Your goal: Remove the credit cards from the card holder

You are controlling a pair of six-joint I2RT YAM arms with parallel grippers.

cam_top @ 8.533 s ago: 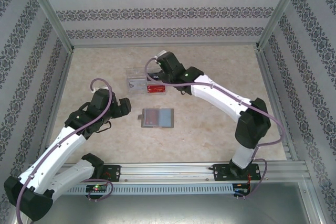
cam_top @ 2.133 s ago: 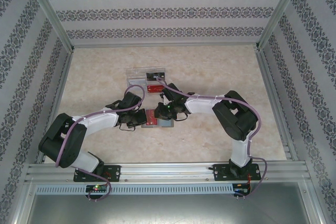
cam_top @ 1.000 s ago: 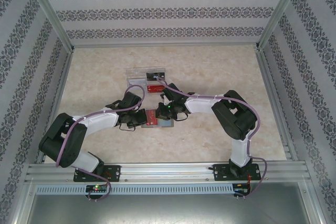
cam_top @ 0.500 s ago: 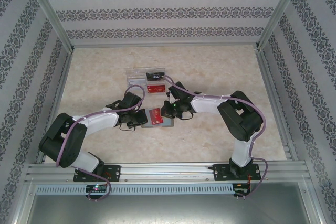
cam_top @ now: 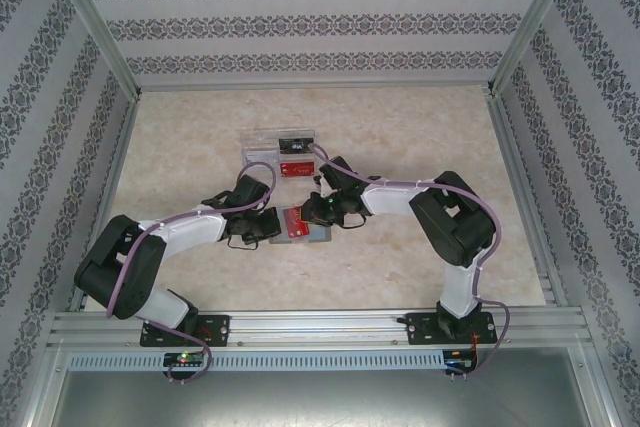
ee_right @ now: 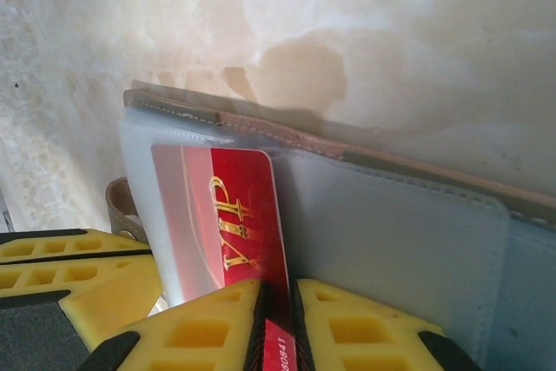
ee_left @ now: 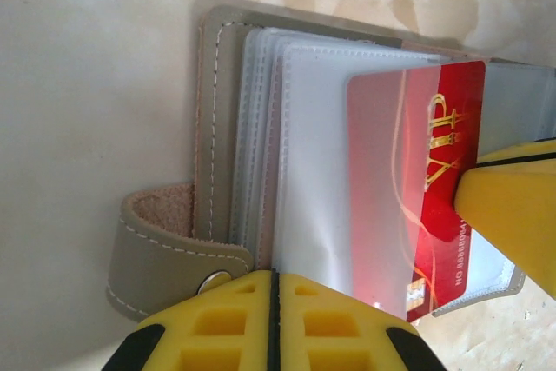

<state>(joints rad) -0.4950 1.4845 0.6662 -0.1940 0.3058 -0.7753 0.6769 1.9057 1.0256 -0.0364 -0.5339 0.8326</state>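
two arms meet over the card holder, which lies open and flat near the middle of the table. the left gripper has its yellow fingers pressed together with only a thin seam between them, and they sit at the holder's left end, beside the strap with its snap. the right gripper is pinching the edge of a red card, whose gold lettering shows. the part of the card away from the fingers lies under a clear sleeve of the holder, and the pinched end sticks out past it. in the left wrist view the red card lies slanted across the stacked sleeves, with one finger of the right gripper touching its edge. just beyond the holder, on the far side, stands a clear tray holding another red card, a black card and a pale card.
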